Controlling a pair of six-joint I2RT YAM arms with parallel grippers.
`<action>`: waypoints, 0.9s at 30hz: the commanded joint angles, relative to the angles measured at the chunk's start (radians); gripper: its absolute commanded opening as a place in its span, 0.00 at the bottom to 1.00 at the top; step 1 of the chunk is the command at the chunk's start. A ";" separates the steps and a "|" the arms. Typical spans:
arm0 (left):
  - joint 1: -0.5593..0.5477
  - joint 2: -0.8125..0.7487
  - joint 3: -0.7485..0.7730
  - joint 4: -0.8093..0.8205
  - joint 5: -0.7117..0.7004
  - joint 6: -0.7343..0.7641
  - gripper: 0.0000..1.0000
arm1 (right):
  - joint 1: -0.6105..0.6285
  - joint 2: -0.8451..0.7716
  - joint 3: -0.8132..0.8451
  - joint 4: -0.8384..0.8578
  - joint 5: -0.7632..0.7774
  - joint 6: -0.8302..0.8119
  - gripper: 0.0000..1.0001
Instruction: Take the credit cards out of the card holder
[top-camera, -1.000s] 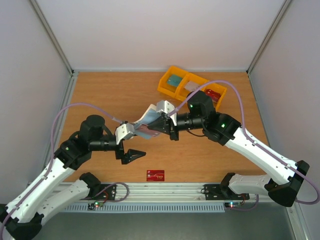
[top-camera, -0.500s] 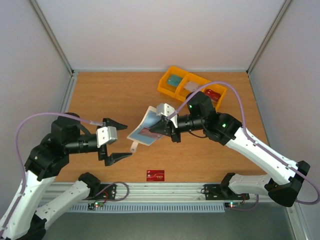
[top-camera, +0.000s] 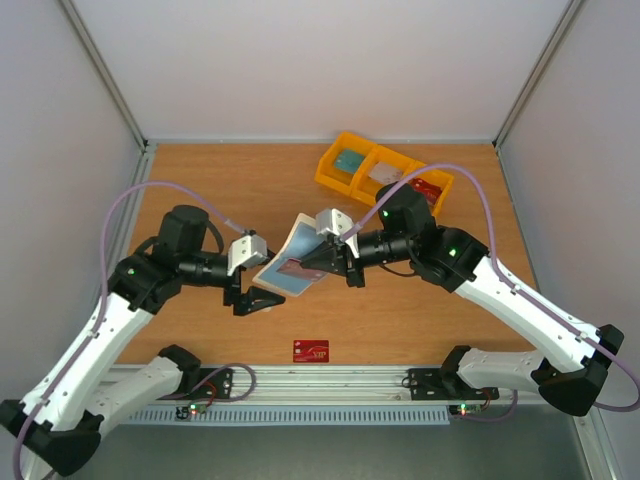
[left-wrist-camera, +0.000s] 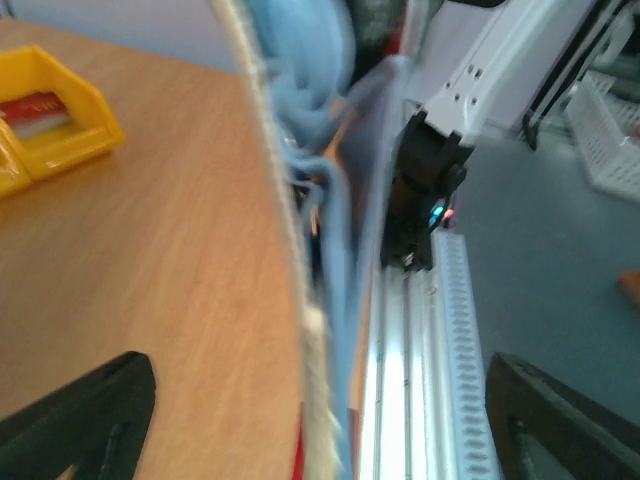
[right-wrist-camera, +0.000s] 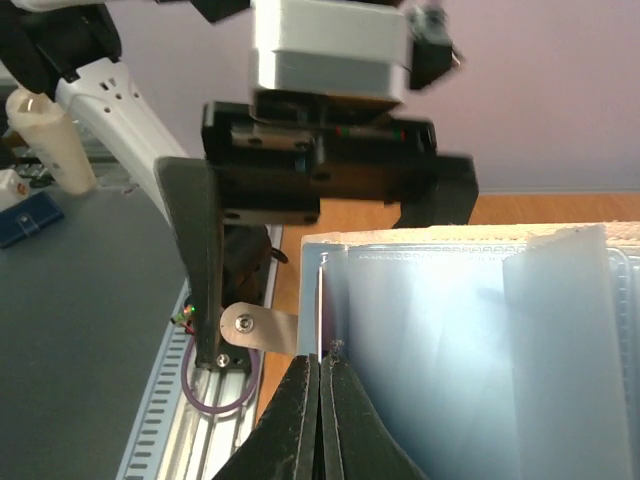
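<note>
Top external view: the left gripper (top-camera: 262, 292) has its jaws wide apart. The left wrist view shows the edge of the card holder (top-camera: 288, 262) running between its fingertips; contact cannot be determined. The holder is tilted, clear of the table. A red credit card (top-camera: 311, 350) lies flat below it, near the front rail. The right gripper (top-camera: 322, 262) is clamped on the holder's edge. A yellow bin tray (top-camera: 330, 172) sits at rear right.

gap: left fingers (left-wrist-camera: 90, 410) wide apart | obstacle: card holder (left-wrist-camera: 340, 230) edge between
</note>
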 joint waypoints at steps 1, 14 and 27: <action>-0.051 0.014 -0.055 0.261 0.058 -0.150 0.78 | -0.007 -0.003 0.023 0.059 -0.055 0.027 0.01; -0.100 -0.010 -0.108 0.340 0.106 -0.249 0.00 | -0.007 0.031 0.024 0.070 -0.056 0.043 0.03; -0.105 -0.053 -0.097 0.197 -0.026 -0.036 0.00 | -0.016 0.221 0.472 -0.566 -0.135 -0.031 0.38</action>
